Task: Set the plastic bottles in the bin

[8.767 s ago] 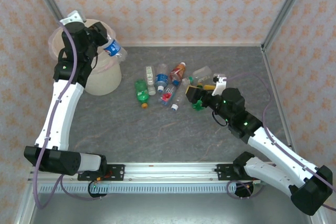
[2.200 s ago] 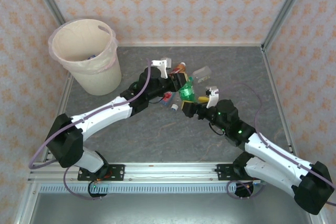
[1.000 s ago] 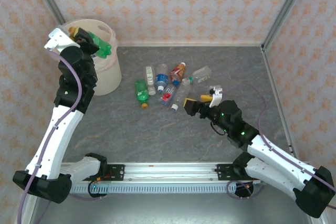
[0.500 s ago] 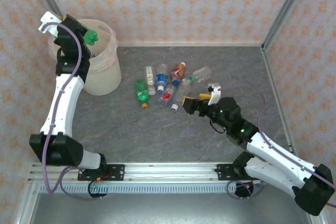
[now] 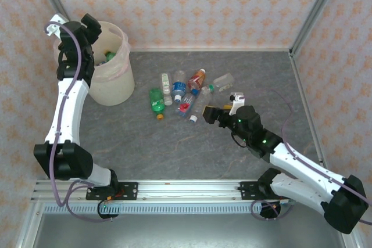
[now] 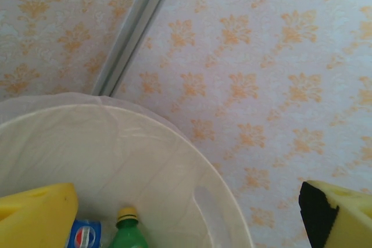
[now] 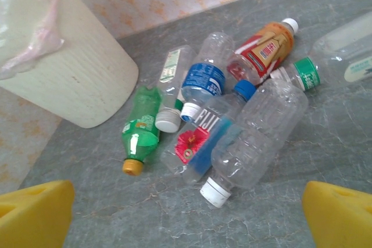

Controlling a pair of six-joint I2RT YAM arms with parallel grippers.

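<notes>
The cream bin (image 5: 113, 85) stands at the back left, and my left gripper (image 5: 96, 32) hovers open over its mouth. In the left wrist view the gripper (image 6: 189, 222) holds nothing; below it, inside the bin (image 6: 116, 155), lie a green bottle (image 6: 128, 233) with a yellow cap and a blue-labelled bottle (image 6: 85, 235). Several plastic bottles (image 5: 181, 92) lie clustered mid-table. My right gripper (image 5: 213, 114) is open just right of them. Ahead of it (image 7: 186, 216) lie a clear white-capped bottle (image 7: 258, 140), a Fiji bottle (image 7: 200, 140), a green bottle (image 7: 139, 126) and an orange bottle (image 7: 264, 50).
Patterned walls with metal corner posts (image 5: 311, 13) enclose the grey table (image 5: 174, 149). Its front half, between the pile and the rail (image 5: 174, 187) at the near edge, has room. The bin (image 7: 64, 79) sits left of the pile.
My left gripper has opened above the bin and the green bottle it carried has dropped inside. The right gripper has moved slightly lower.
</notes>
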